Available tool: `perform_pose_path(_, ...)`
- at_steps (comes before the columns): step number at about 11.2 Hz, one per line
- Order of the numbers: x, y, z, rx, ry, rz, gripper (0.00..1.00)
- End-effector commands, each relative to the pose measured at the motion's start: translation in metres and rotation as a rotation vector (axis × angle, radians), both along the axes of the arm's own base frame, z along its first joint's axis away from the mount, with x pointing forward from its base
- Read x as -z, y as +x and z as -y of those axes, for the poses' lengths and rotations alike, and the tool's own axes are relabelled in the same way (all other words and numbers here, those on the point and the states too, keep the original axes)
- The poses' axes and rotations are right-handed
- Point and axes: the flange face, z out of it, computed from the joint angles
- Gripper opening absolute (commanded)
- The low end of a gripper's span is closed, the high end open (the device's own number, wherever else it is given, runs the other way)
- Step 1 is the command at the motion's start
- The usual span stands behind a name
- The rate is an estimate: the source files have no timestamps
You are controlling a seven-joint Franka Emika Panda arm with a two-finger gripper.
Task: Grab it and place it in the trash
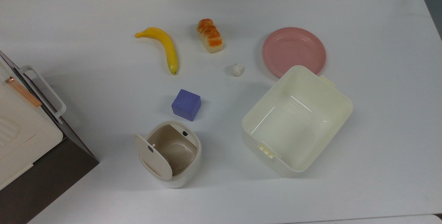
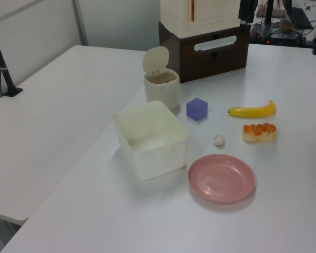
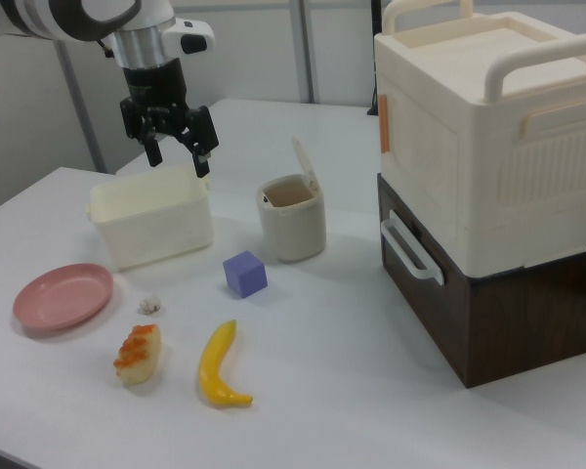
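Observation:
A tiny white crumpled paper ball [image 1: 236, 69] lies on the white table between the bread loaf and the pink plate; it also shows in the left view [image 2: 219, 140] and the right view [image 3: 151, 304]. The trash [image 1: 172, 151] is a small beige bin with a tan inside, its round lid tipped up, standing near the purple cube [image 2: 161, 87] [image 3: 293, 215]. My gripper [image 3: 180, 156] hangs open and empty high over the table, above the cream tub in the right view, well away from the ball.
A cream rectangular tub [image 1: 345, 106], a pink plate [image 1: 293, 49], an orange-topped bread loaf [image 1: 210, 39], a banana [image 1: 165, 47] and a purple cube [image 1: 186, 104] lie around the ball. A stacked cream and brown box [image 3: 488, 176] stands at the right view's right.

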Motion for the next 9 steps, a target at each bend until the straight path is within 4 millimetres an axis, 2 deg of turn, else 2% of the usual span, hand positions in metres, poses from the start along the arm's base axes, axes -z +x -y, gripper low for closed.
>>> perform_pose_path(1,0.0028,-0.0062,-0.0053,-0.029,0.011,-0.015,1.0)
perform_pose_path(9,0.007,-0.0057,-0.0119,-0.041,0.009,-0.023,1.0)
